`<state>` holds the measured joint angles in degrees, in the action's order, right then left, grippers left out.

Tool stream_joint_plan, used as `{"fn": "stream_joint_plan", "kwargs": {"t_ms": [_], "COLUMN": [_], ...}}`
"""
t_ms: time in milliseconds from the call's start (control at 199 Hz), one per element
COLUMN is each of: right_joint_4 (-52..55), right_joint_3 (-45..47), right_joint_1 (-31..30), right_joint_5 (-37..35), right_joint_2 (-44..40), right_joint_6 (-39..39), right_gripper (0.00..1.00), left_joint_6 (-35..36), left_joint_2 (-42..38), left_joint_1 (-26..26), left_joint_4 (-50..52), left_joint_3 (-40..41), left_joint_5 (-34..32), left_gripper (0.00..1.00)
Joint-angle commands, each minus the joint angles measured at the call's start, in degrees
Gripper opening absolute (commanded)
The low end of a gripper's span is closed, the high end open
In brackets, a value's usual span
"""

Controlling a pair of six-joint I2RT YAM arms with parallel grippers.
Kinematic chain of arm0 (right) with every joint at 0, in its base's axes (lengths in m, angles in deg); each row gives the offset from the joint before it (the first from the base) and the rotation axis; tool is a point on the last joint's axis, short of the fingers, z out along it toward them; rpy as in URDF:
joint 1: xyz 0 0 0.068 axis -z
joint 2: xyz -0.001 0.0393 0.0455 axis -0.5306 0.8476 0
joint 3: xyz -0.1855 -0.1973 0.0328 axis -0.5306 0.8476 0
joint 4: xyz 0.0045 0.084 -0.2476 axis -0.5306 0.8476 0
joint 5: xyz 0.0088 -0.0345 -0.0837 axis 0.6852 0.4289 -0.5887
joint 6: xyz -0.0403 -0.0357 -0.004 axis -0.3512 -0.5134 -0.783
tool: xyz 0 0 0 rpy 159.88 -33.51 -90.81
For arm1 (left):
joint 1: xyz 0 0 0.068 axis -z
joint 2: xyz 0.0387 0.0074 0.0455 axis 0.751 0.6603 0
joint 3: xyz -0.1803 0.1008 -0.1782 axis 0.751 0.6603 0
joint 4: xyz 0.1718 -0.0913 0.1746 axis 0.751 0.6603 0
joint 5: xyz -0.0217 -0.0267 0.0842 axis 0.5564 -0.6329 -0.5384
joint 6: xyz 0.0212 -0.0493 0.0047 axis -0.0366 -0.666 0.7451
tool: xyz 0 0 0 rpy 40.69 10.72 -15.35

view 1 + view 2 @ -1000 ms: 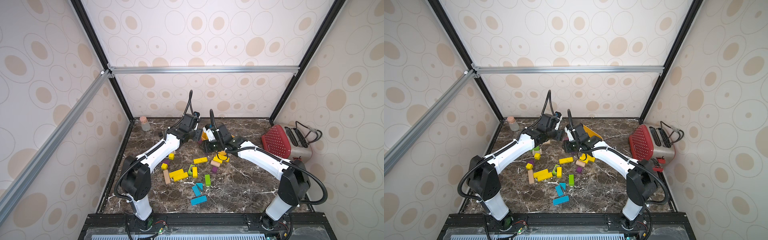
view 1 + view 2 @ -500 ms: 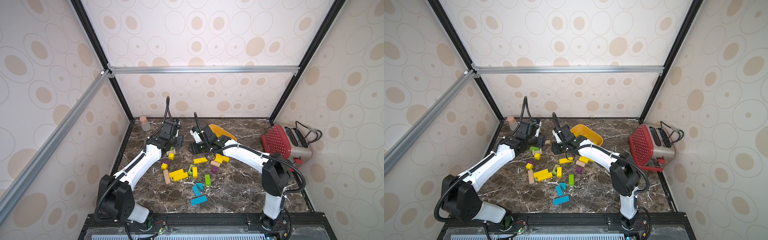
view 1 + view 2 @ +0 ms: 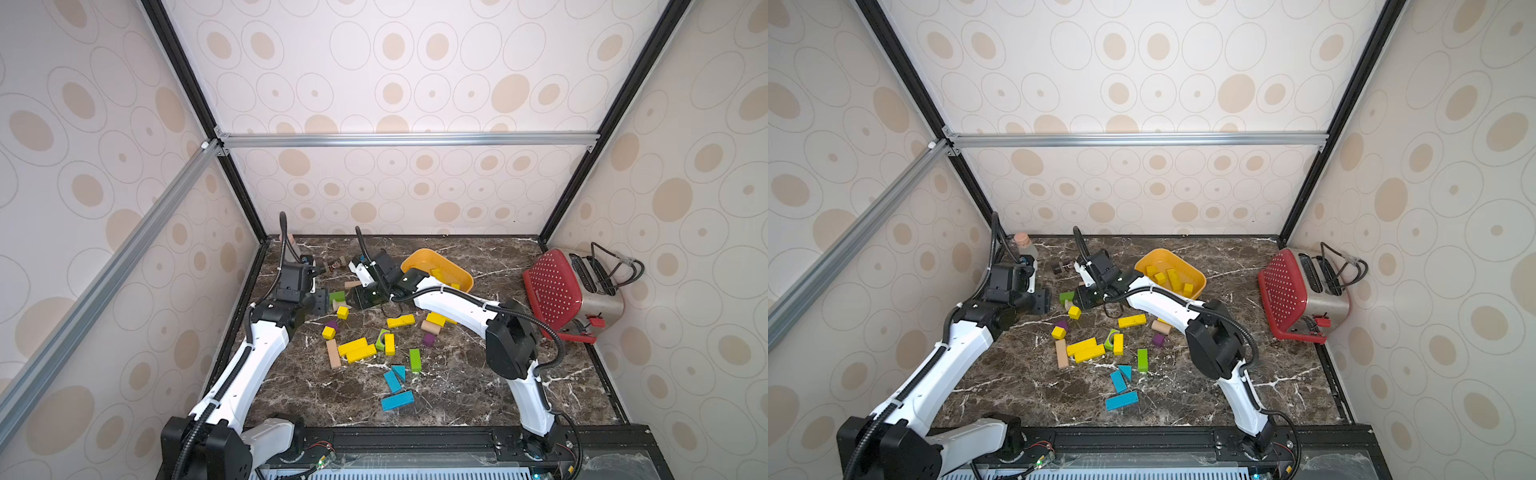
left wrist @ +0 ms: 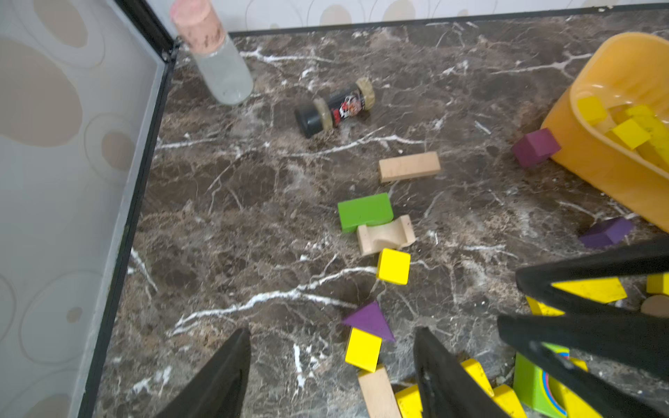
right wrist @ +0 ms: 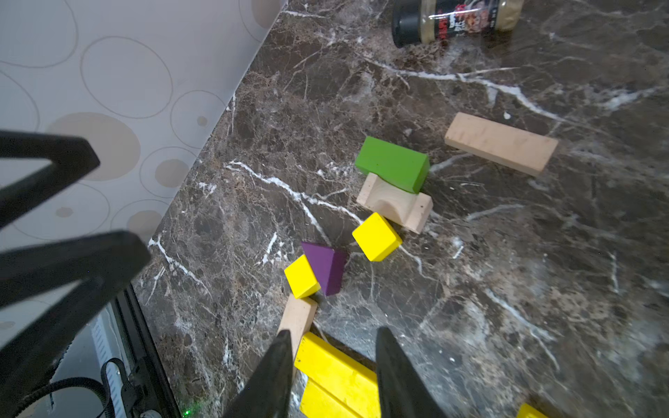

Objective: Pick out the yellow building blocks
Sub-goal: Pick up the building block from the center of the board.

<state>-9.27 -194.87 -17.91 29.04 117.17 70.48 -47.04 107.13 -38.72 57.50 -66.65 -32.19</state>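
Observation:
Several yellow building blocks lie loose mid-table: a cube (image 3: 342,311) by a wooden arch, a second cube (image 3: 328,332) against a purple wedge, two bars side by side (image 3: 353,348) and a single bar (image 3: 401,321). More of them lie in the orange-yellow tub (image 3: 1144,259). My left gripper (image 4: 331,347) hovers open near the left wall, empty, with the second cube (image 4: 363,349) on the table beneath it. My right gripper (image 5: 335,342) hangs left of the tub, jaws a narrow gap apart and empty; the paired bars (image 5: 336,372) show on the table behind them.
A red toaster (image 3: 569,295) stands at the right wall. A corked bottle (image 3: 1025,245) is in the back left corner, with a spice jar (image 4: 335,106) lying nearby. Green (image 5: 392,164), blue (image 3: 397,401), purple and plain wooden blocks are mixed among the yellow ones.
Both grippers have moved left from the back centre by the tub. The left one now sits near the left wall, the right one beside the green block. The tub is uncovered.

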Motion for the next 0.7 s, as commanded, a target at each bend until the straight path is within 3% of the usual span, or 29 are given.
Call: {"fn": "stream_joint_plan", "kwargs": {"t_ms": [0,382,698], "right_joint_4": [2.7,1.3,1.3], "right_joint_3": [-2.8,-1.0,0.0], "right_joint_1": [-1.6,-6.2,-7.7], "right_joint_5": [0.2,-5.0,-8.4], "right_joint_2": [2.7,6.5,8.6], "right_joint_6": [-0.2,-0.4,-2.4], "right_gripper": [0.40,0.40,0.42], "left_joint_6": [-2.7,-11.1,-13.5], "left_joint_2": [-3.8,-15.8,-13.0], "left_joint_1": [-0.3,-2.0,-5.8], "left_joint_4": [3.1,4.3,2.3], "left_joint_3": [2.5,13.0,14.4], "left_joint_5": [-0.7,-3.3,5.4], "left_gripper": [0.70,0.73,0.75]}}
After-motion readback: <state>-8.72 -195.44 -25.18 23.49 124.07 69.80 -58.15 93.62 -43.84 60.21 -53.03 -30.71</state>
